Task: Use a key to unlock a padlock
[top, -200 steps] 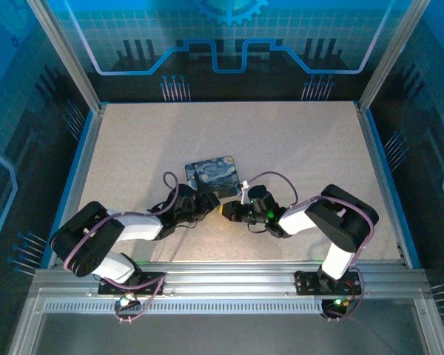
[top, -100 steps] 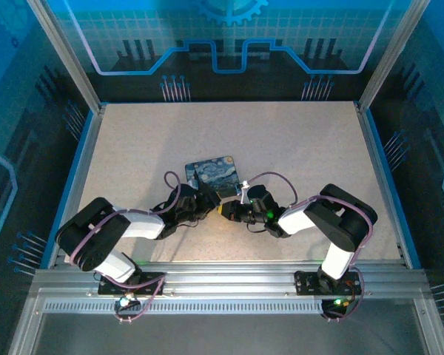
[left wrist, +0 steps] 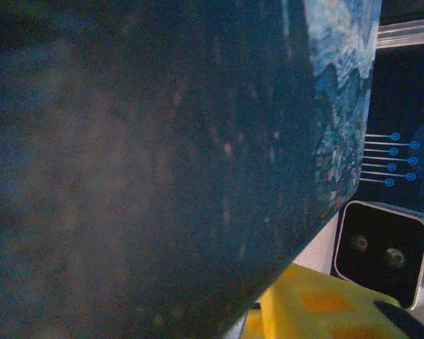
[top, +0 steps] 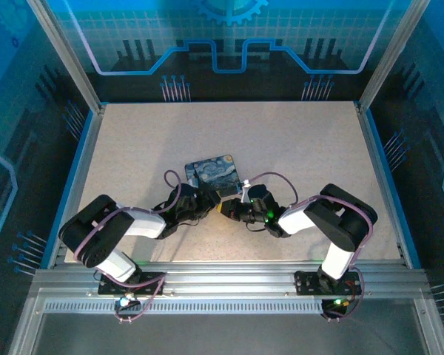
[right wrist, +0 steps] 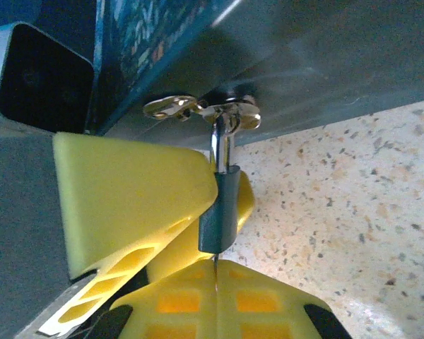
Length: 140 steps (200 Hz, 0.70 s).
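The right claw [right wrist: 219,236] pinches the thin key at the lower end of the small padlock [right wrist: 218,212], whose shackle hooks the clasp [right wrist: 226,116] of the printed case [top: 211,171] at twelve o'clock. The left claw [top: 206,197], its grip impossible to tell, has crept in from eight o'clock against the case, probably to brace it. Both arms lie low across the worktop [top: 303,140].

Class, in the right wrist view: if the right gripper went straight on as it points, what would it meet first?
Most likely the padlock, just beyond the key the right gripper grips; depth is unclear.
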### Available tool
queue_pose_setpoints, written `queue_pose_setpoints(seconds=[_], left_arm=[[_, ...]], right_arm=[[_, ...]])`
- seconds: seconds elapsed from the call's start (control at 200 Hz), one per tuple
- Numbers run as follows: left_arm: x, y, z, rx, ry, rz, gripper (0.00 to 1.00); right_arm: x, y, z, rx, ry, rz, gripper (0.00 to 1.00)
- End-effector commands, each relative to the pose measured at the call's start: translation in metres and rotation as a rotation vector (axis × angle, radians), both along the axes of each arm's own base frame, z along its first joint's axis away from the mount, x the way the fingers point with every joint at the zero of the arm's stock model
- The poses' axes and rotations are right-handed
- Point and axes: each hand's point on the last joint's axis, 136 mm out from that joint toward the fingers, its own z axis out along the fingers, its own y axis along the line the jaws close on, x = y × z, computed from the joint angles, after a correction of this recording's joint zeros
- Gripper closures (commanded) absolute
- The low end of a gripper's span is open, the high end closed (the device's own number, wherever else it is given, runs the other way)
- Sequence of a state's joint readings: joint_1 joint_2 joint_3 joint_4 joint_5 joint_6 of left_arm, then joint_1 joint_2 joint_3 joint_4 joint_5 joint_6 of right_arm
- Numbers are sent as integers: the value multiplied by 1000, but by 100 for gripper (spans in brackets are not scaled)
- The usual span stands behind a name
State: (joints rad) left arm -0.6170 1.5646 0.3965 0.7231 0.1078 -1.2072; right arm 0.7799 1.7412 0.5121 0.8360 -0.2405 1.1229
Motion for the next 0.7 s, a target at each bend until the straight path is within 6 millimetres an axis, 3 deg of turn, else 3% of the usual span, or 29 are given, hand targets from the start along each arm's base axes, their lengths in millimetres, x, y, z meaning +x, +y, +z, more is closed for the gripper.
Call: queue_pose_setpoints(seconds=[0.0, 0.2, 0.695], left_arm=[[-8, -3, -12, -23, 75, -17, 58], [-8, -3, -14, -21, 81, -19, 59], [-8, -1, -13, -18, 71, -11, 99]], right_arm=[[-1, 4, 9, 41, -6, 5, 100], [1, 2, 9, 44, -6, 0, 100], [-2, -11, 0, 18, 14, -9, 93]])
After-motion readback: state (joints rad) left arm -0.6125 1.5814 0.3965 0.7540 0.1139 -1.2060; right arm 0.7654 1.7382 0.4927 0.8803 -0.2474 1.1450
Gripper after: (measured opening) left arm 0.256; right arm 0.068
